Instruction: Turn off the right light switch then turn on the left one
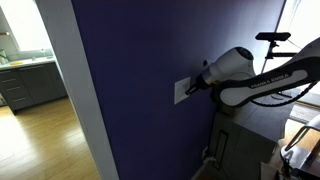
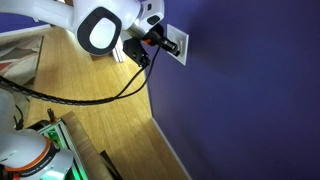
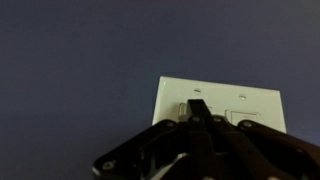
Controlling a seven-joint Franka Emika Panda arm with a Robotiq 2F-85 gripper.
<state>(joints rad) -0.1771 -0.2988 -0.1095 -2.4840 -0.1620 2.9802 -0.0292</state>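
No readable text, labels, brands or numbers in any view; wall plate [image 3: 222, 104] unmarked.

Both exterior views are low in resolution and soft. In an exterior view, daylight enters through a kitchen window [image 1: 18, 35] and another window [image 1: 300, 20], both overexposed; the purple wall [image 1: 140, 70] between them reads dark. The wood floor [image 2: 110, 120] is brightly lit, with a pale sheen. The wrist view is dim and grainy: gripper [image 3: 197, 108] dark and out of focus, wall plate [image 3: 225, 100] soft.
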